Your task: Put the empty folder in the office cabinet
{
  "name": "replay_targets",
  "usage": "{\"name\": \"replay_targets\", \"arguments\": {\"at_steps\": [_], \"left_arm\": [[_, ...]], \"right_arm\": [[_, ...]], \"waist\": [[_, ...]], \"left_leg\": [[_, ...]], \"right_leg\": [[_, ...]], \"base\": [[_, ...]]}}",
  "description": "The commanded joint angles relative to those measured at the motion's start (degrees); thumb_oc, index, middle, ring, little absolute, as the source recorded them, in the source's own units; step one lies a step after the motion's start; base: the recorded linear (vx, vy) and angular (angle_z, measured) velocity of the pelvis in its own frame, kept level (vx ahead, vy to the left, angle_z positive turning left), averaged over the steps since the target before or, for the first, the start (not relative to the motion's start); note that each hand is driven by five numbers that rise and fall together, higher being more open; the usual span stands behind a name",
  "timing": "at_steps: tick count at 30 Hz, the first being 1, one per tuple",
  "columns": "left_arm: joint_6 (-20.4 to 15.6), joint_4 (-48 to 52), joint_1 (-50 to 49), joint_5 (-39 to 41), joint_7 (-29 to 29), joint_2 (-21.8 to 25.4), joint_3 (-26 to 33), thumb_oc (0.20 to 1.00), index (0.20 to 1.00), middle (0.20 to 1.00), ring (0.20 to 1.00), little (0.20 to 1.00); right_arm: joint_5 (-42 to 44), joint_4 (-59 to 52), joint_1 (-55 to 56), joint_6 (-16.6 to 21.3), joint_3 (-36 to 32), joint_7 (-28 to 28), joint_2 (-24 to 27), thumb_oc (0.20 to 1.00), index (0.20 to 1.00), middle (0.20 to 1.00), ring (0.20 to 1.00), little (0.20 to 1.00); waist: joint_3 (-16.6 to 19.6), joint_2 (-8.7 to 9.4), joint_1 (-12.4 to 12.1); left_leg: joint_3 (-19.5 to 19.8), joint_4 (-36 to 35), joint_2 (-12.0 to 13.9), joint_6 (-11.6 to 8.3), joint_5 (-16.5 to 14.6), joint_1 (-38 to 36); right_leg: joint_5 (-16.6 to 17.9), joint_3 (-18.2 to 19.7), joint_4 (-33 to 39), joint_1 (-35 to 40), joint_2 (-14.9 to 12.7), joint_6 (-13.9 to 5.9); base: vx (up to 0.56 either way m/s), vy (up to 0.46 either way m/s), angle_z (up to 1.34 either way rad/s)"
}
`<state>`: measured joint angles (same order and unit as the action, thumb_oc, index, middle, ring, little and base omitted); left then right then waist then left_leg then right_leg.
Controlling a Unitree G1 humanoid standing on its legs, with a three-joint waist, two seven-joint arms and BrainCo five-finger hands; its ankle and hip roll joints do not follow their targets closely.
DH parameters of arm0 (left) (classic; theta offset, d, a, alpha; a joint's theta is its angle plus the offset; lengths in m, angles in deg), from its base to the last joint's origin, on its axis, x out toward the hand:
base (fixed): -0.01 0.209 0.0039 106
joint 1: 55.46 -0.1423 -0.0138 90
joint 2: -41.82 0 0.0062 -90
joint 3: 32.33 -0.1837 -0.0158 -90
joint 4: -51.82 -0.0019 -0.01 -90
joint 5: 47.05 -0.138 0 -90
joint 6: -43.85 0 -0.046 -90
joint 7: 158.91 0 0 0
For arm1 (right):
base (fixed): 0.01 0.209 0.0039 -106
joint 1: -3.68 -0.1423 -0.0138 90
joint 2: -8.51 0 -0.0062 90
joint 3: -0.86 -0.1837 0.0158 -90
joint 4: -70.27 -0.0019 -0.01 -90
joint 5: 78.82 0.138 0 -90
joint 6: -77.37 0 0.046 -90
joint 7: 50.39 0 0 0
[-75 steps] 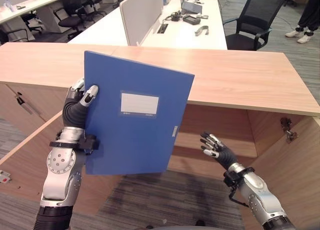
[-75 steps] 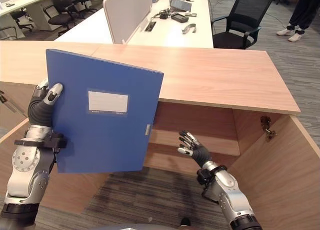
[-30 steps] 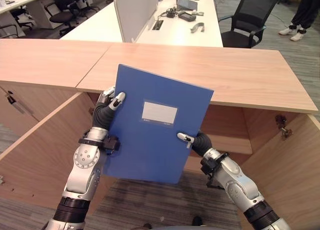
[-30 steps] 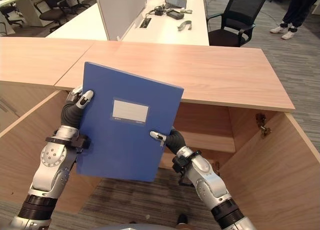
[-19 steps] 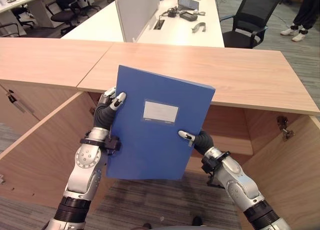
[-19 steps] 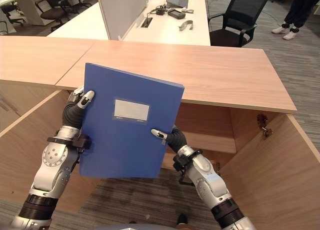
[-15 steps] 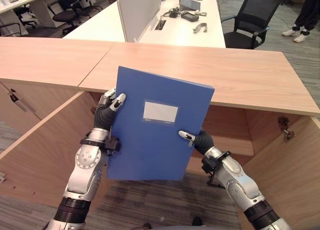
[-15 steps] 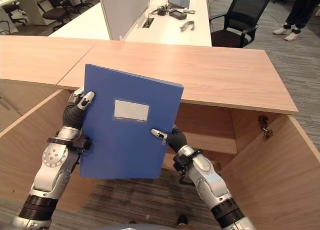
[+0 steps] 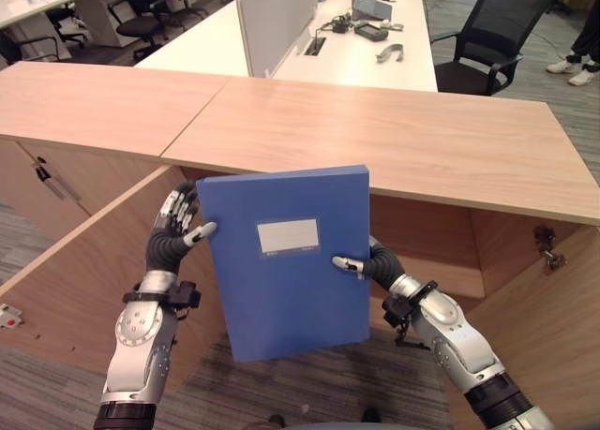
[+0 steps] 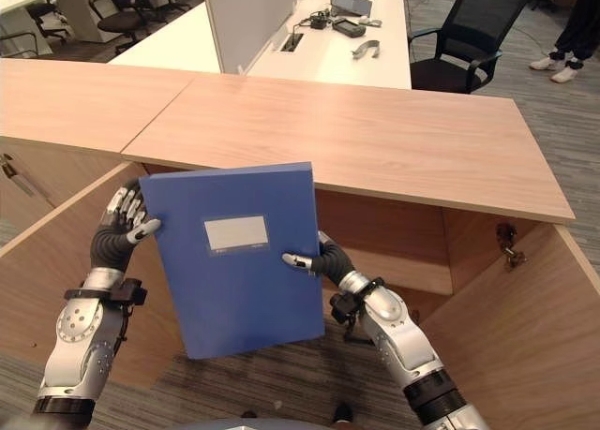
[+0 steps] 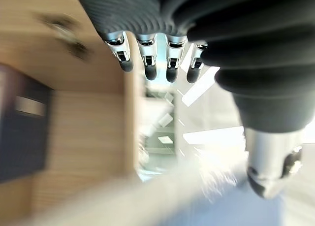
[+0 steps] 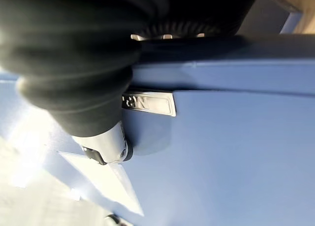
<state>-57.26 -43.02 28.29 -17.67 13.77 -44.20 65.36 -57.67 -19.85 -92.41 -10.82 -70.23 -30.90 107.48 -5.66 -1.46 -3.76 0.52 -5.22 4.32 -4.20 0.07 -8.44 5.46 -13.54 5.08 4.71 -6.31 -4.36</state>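
Folder (image 9: pixel 291 261) now off left robot hand (image 9: pixel 174 231), in right robot hand (image 9: pixel 367 263).

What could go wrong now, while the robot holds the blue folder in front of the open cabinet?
The right hand alone pinches the blue folder at one edge; the left hand is open beside it, so the folder may swing or slip. The folder also looks tall against the shelf opening below the cabinet top, so it might catch there if pushed in upright.
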Motion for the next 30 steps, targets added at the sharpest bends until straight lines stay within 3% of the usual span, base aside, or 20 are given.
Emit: {"name": "replay_targets", "arguments": {"at_steps": [1, 4, 7, 12, 13, 23, 30], "left_arm": [[0.72, -5.81, -0.39, 2.45, -4.45, 2.86, 1.67, 1.0, 1.0, 1.0, 1.0, 1.0], [3.4, -17.99, -4.66, 1.38, -7.41, 2.67, 1.03, 1.0, 1.0, 1.0, 1.0, 1.0], [3.79, -23.14, -5.7, -0.35, -8.52, 2.78, -0.11, 1.0, 1.0, 1.0, 1.0, 1.0], [3.79, -35.25, -5.59, -8.51, -8.02, 2.25, -3.52, 1.0, 1.0, 1.0, 1.0, 1.0], [3.78, -42.01, -4.63, -13.6, -7.15, 1.45, -6.21, 1.0, 1.0, 1.0, 1.0, 1.0], [3.27, -47.34, -2.2, -22.31, -6.06, 0.42, -14.23, 1.0, 1.0, 1.0, 1.0, 1.0], [3.45, -46.3, -1.2, -24.14, -6.53, 1.29, -17.99, 1.0, 1.0, 1.0, 1.0, 1.0]], "right_arm": [[-4.43, -5.12, -5.92, 4.26, -3.74, 1.03, -0.72, 0.2, 0.2, 0.2, 0.2, 0.2], [-10.13, -3.68, -6.22, 5.73, -3.45, 0.18, -0.15, 0.2, 0.2, 0.2, 0.2, 0.2], [-12.37, -2.93, -6.17, 5.86, -2.65, 0.3, 0.26, 0.2, 0.2, 0.2, 0.2, 0.2], [-15.02, 0.22, -5.89, 6.53, -0.3, -0.17, 0.58, 0.2, 0.2, 0.2, 0.2, 0.2], [-15.82, 3.93, -5.55, 6.27, 1.9, -0.7, 0.6, 0.2, 0.2, 0.2, 0.2, 0.2], [-16.48, 25.79, -4.72, 4.55, 4.79, -5.5, -2.79, 0.2, 0.2, 0.2, 0.2, 0.2], [-13.01, 39.06, -3.76, 2.31, -0.12, -10.04, -4.82, 0.2, 0.2, 0.2, 0.2, 0.2]], "waist": [[0.25, 2.0, -0.37], [-0.08, 1.69, -0.98], [-0.26, 1.63, -1.16], [-0.63, 1.64, -1.54], [-0.77, 1.85, -1.77], [-1.19, 2.01, -2.73], [-1.4, 1.51, -3.26]], "left_leg": [[-0.68, 0.22, -0.82, 0.56, -3.65, -0.17], [-0.42, 0.22, -0.79, 0.69, -3.26, 0.18], [-0.24, 0.22, -0.75, 0.74, -3.09, 0.39], [0.26, 0.22, -0.86, 0.84, -2.8, 0.87], [0.63, 0.22, -0.88, 0.83, -2.64, 1.23], [1.94, 0.22, -1.02, 0.8, -2.37, 2.17], [2.97, 0.22, -1.29, 0.73, -2.15, 3.09]], "right_leg": [[-8.58, 2.65, -0.76, 4.6, -1.35, -3.05], [-8.48, 2.54, -0.96, 4.31, -1.27, -3.16], [-8.44, 2.36, -1.1, 4.17, -1.24, -3.21], [-8.61, 1.94, -1.64, 3.73, -1.2, -3.26], [-8.7, 1.64, -2.05, 3.4, -1.22, -3.32], [-9.05, 0.1, -2.5, 3.13, -1.42, -3.32], [-9.24, -1.21, -2.22, 3.15, -1.63, -3.37]], "base": [[0.0, 0.0, 0.0], [0.0, 0.0, 0.0], [-0.01, -0.001, 0.06], [-0.02, 0.003, 0.13], [-0.01, 0.002, 0.04], [0.01, -0.004, 0.06], [0.02, -0.013, 0.12]]}}
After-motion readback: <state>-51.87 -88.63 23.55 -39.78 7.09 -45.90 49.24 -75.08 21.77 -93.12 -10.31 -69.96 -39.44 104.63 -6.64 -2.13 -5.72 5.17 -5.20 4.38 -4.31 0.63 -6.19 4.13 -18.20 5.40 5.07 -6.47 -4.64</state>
